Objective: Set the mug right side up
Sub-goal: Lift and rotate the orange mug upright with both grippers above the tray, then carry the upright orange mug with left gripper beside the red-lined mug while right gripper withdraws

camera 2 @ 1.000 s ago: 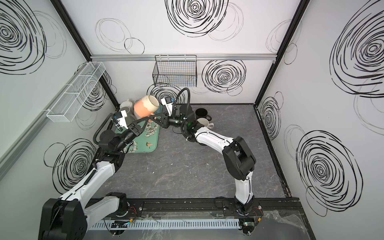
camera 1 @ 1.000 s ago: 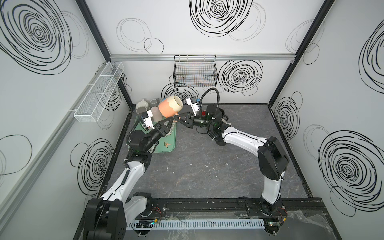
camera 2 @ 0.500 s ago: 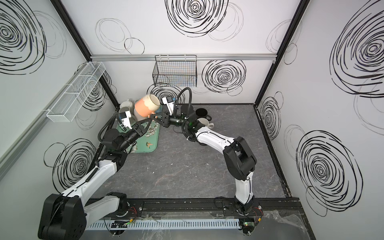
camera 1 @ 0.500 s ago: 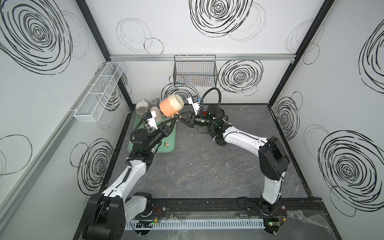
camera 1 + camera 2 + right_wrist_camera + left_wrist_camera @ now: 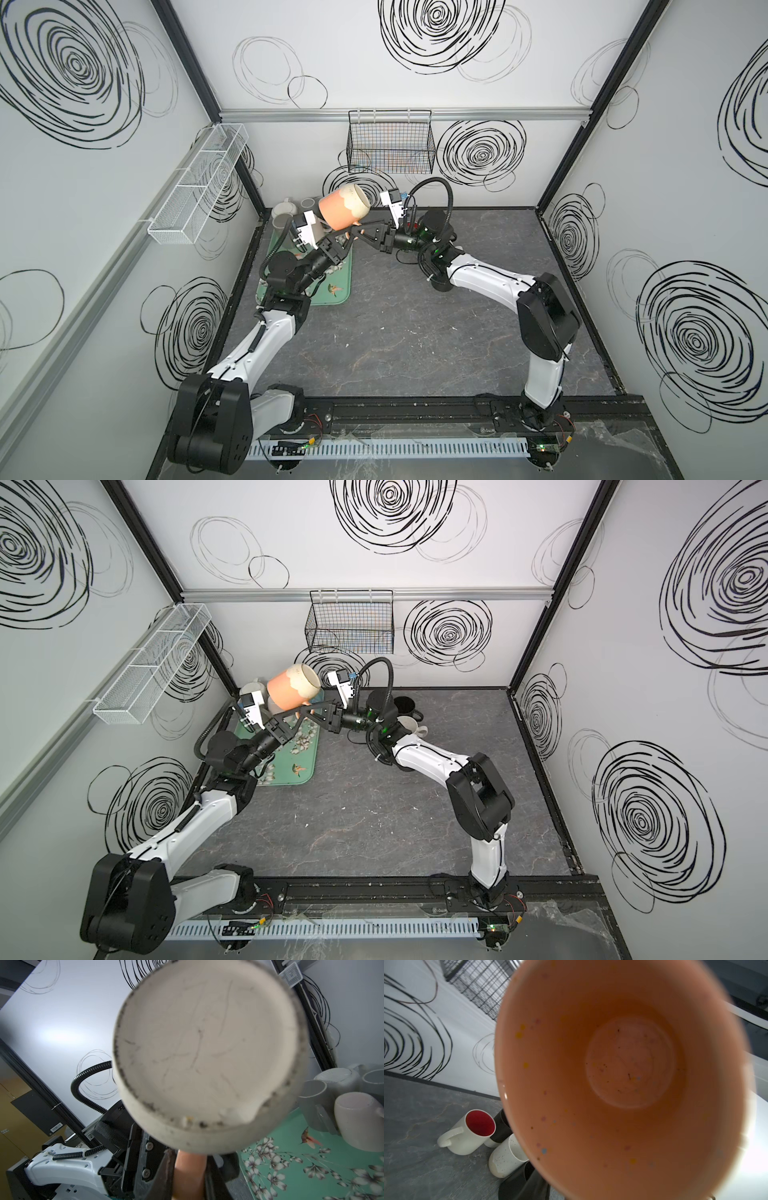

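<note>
Reviewer: Surface and room?

Operator: Grey marbled desk (image 5: 395, 332), white walls with black scribbled swirls, black corner posts. One black wire basket (image 5: 390, 145) hangs on the back wall and one white mesh rack (image 5: 195, 187) on the left wall. One green floral tray (image 5: 343, 266) lies at the desk's far left.

Reviewer: Counts?

Operator: Two arms. One peach mug (image 5: 344, 206), aloft over the tray's far end and tipped on its side, cream base toward the right arm, mouth toward the left arm. I count at least four pale mugs (image 5: 361, 1122) bunched at the tray's far end. By the right arm stand a red-lined white mug (image 5: 469, 1136), a speckled white mug (image 5: 506, 1157) and two black mugs (image 5: 405, 706).

Reviewer: Tools?

Operator: Right tool (image 5: 360, 231) is clamped on the mug's handle (image 5: 189, 1174); only the right wrist view shows that. Left tool (image 5: 341, 240) sits just under the mug. Its jaws stand partly open, but I cannot tell whether they touch it. Left wrist view alone shows the mug's speckled peach inside; both top views show only its outside.
</note>
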Action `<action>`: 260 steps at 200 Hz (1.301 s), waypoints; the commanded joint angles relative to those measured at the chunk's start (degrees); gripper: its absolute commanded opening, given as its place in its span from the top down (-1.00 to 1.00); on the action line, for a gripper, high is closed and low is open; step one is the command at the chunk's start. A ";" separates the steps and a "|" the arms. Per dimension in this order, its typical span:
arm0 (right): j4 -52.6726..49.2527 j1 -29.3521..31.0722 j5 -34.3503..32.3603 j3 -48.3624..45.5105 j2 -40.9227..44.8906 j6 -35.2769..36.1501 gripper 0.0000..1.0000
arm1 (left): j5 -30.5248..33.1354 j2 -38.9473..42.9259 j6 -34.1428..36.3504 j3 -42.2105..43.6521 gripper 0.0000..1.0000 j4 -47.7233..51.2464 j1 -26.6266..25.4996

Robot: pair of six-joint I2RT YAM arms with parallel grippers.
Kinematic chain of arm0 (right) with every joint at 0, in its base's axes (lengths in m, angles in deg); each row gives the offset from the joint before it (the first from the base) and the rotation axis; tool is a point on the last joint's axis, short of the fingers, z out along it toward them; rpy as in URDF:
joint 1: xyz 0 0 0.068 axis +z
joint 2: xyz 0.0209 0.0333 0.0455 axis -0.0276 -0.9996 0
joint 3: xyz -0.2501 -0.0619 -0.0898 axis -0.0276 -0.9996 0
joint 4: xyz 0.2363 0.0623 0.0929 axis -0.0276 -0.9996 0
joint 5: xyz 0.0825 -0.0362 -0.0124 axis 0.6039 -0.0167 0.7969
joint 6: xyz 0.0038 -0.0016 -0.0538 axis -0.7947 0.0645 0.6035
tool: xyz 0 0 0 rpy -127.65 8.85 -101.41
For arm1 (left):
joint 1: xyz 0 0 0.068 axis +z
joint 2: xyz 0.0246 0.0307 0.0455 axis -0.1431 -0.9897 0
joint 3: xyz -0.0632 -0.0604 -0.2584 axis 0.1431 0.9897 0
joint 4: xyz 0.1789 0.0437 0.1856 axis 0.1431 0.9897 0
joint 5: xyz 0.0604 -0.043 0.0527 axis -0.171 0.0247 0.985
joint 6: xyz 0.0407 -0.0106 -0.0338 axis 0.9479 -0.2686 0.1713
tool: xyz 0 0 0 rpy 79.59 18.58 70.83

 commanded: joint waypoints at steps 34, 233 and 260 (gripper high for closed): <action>16.42 -1.19 3.54 1.14 3.41 -7.04 1.00 | -4.04 0.00 -3.37 -4.67 0.78 -10.56 -1.94; -36.00 -9.52 -11.48 -5.38 20.40 27.85 -0.03 | -0.93 1.40 23.53 -15.48 1.00 26.41 -2.55; -40.56 -14.09 -12.89 -7.15 22.88 28.56 -0.04 | 0.57 -1.31 32.14 -20.23 1.00 37.67 -2.95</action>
